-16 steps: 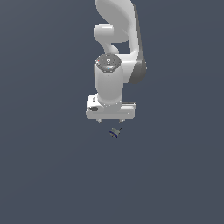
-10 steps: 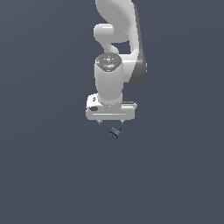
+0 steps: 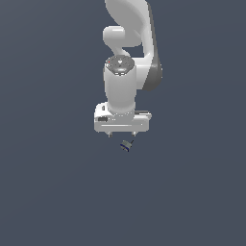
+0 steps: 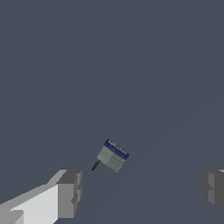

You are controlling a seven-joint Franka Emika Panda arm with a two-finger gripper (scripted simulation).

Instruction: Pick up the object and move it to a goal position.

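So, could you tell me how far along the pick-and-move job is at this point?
Early stage. Done: the gripper sits above the object, roughly lined up with it. In hand: nothing; the wrist view shows the fingers spread wide, with the object lying free on the floor between and beyond them. Left: descend, close on it, lift, and carry it to the goal, which no view shows.

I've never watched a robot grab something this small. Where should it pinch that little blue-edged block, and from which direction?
Probably from straight above, closing on the two flat sides of the block. It lies turned askew to the open gripper, whose fingers stand wide, so a wrist twist should help.
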